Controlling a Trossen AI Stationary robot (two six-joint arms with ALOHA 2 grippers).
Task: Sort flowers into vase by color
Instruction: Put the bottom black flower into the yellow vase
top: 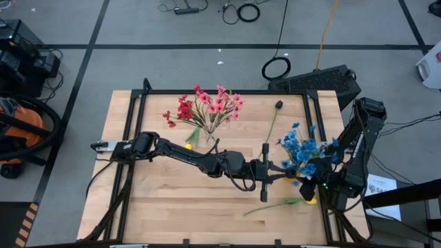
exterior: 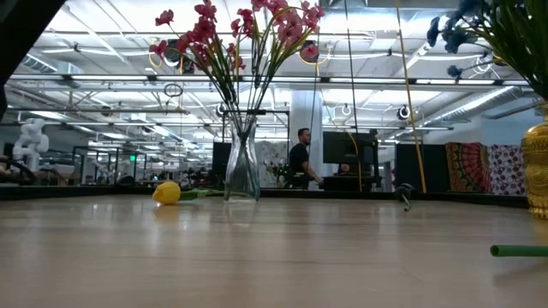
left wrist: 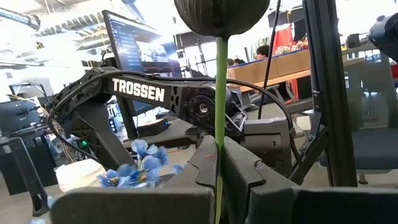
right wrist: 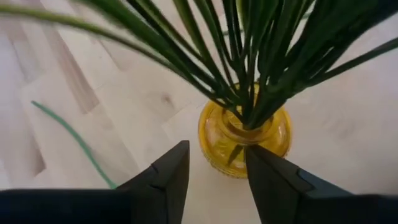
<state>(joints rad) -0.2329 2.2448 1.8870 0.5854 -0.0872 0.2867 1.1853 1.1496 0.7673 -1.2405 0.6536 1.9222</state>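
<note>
Dark bud flower point(left wrist: 219, 93) was clamped in left tool point(left wrist: 219, 167). Right tool point(right wrist: 216, 167) sat open above yellow vase point(right wrist: 244, 138). Risk: thin stem could slip or snag blue flowers point(top: 301, 150).

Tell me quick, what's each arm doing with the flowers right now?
Left gripper shut on dark bud's stem, mid-table. Right gripper open above yellow vase of blue flowers. Nothing blocking.

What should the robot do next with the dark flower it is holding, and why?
Probably carry it toward a vase. The left gripper is shut on the dark bud's stem, mid-table. The right gripper stands open above the yellow vase with nothing in it, so the dark bud seems next.
</note>
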